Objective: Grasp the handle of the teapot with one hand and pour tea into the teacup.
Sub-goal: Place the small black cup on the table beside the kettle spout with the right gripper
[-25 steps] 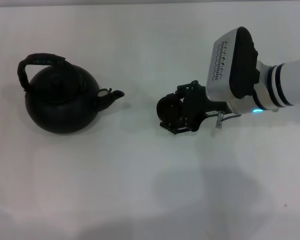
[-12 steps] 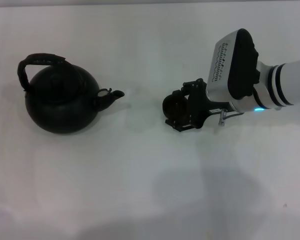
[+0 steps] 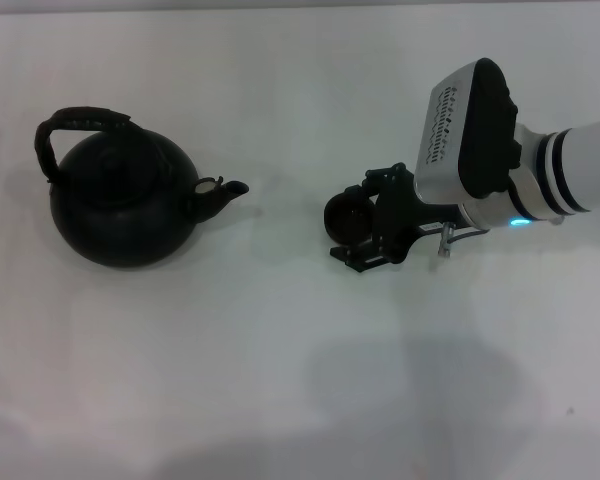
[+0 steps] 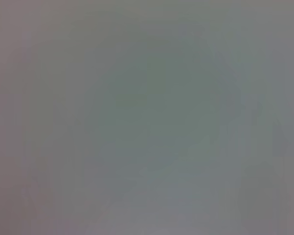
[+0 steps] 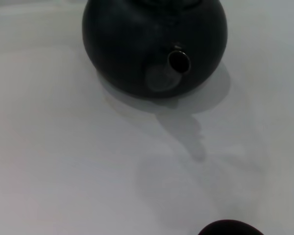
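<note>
The black teapot (image 3: 120, 205) stands at the left of the white table, its arched handle (image 3: 80, 120) up and its short spout (image 3: 225, 192) pointing right. The small dark teacup (image 3: 342, 214) sits to the right of the spout, with a gap between them. My right gripper (image 3: 358, 222) reaches in from the right, its black fingers on either side of the teacup and open around it. The right wrist view shows the teapot (image 5: 132, 44) spout-on and the teacup's rim (image 5: 228, 228) at the picture's edge. My left gripper is out of view; the left wrist view is a blank grey.
The white table (image 3: 280, 380) stretches around both objects. My right arm's white and black wrist housing (image 3: 470, 125) hangs over the table's right side.
My right gripper has shifted slightly to the right, away from the teapot, and the teacup has moved with it. The teapot has not moved.
</note>
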Action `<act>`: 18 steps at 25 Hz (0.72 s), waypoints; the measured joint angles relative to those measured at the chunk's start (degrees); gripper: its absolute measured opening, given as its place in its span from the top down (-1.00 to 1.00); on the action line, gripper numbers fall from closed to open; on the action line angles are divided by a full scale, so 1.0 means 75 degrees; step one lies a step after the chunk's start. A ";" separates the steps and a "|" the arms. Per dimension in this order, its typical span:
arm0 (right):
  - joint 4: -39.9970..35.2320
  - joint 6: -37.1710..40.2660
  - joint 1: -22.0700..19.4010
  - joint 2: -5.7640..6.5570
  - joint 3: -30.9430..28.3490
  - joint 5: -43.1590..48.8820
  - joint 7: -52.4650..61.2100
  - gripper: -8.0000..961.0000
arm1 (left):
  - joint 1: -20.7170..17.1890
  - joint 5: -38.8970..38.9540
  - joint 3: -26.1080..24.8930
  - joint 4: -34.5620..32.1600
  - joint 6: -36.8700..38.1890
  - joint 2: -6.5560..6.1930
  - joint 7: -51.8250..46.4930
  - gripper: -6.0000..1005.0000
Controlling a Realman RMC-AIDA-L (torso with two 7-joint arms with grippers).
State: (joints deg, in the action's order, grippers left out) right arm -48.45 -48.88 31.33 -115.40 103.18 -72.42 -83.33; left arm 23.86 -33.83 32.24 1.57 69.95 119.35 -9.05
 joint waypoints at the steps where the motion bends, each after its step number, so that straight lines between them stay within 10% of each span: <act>1: -0.0013 -0.0048 -0.0003 0.0000 -0.0009 0.0001 0.0000 -0.76 | -0.0012 -0.0001 0.0001 0.0001 0.0005 0.0000 0.0003 -0.75; 18: -0.0464 -0.1328 -0.0345 0.0054 -0.2010 0.0027 -0.0245 -0.78 | -0.0563 -0.0762 0.0025 0.0012 0.0554 0.0012 0.0388 -0.75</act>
State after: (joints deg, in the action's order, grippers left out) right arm -51.93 -58.83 28.75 -114.99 88.11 -72.21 -85.17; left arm 19.64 -39.55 32.43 1.66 74.10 119.44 -6.15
